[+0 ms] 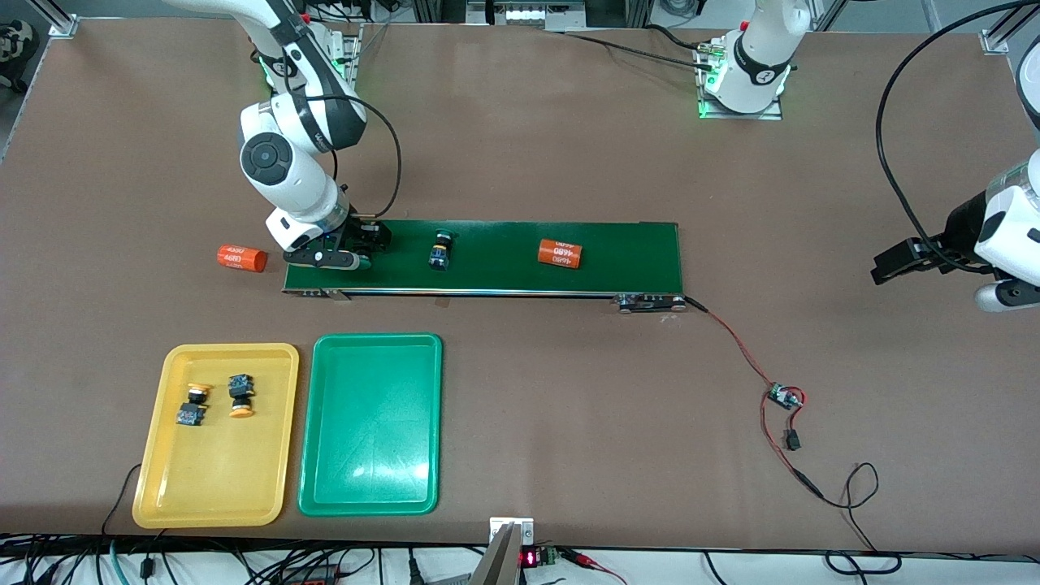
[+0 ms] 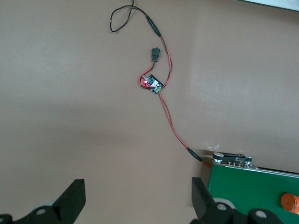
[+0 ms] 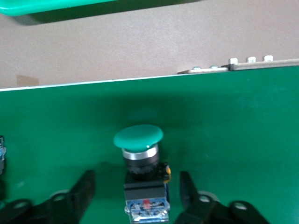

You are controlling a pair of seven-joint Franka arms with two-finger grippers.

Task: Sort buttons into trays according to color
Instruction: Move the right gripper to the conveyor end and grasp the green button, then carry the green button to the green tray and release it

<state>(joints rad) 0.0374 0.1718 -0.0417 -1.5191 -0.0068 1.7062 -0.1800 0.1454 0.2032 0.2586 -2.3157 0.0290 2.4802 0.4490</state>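
Yellow tray (image 1: 154, 455): two yellow buttons (image 1: 216, 400) sorted. Conveyor (image 1: 617, 252): two green left; my right claw (image 3: 138, 193) almost fully open over one green button (image 3: 140, 158); left claw (image 2: 138, 198) wide.

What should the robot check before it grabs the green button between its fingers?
1. Right gripper straddles the green button on the conveyor belt: ok.
2. Grip closed on the button: not ok, gaps show on both sides.
3. Belt stopped: cannot tell.
4. Green tray lies nearer the camera than the belt: ok.
5. Yellow tray holds only the two yellow-orange buttons: ok.
6. Left gripper waits open over bare table, out of the way: ok.
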